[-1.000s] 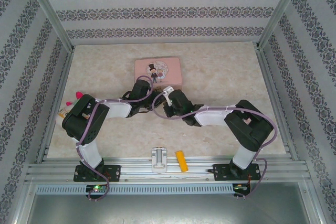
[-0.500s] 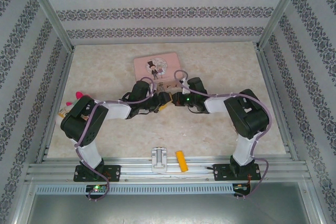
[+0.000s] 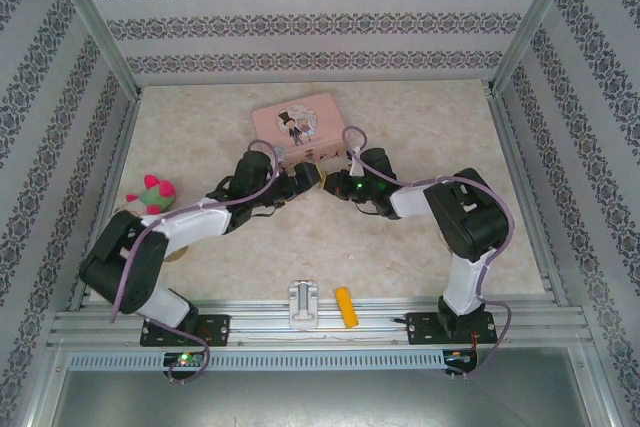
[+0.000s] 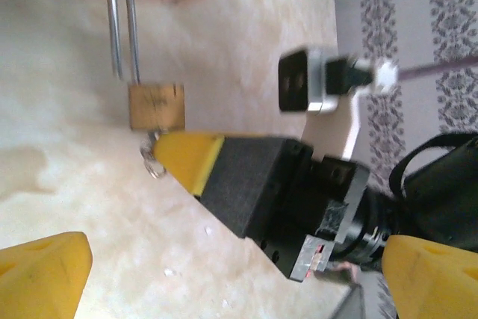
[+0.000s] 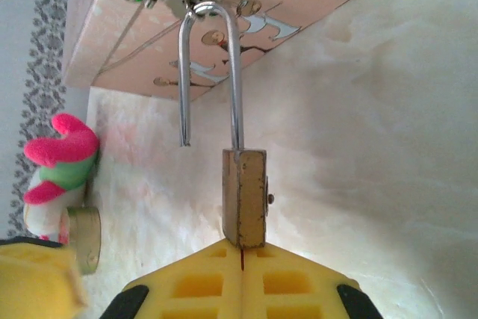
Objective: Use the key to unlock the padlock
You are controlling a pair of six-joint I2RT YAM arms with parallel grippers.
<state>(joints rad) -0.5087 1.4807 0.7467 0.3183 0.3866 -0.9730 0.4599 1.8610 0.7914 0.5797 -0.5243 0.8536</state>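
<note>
My left claw (image 4: 235, 259) stands wide open with nothing in it, its yellow fingers (image 4: 45, 274) far apart. The padlock (image 4: 156, 106) sits at about 11 o'clock from that gap, well clear of both fingers.

My right claw (image 5: 243, 252) is pinched tight on the key (image 4: 153, 163). I can make out little more of it than a small wire ring at the fingertips. In the right wrist view the padlock lies at 12 o'clock from those tips, its brass bottom touching them.

Its shackle (image 5: 236, 80) is open: one leg hangs free of the body, and the bend is hooked through the clasp of the pink tin (image 5: 104, 35). A plush toy (image 5: 63, 158) lies at 9 o'clock from the padlock, well apart.
</note>
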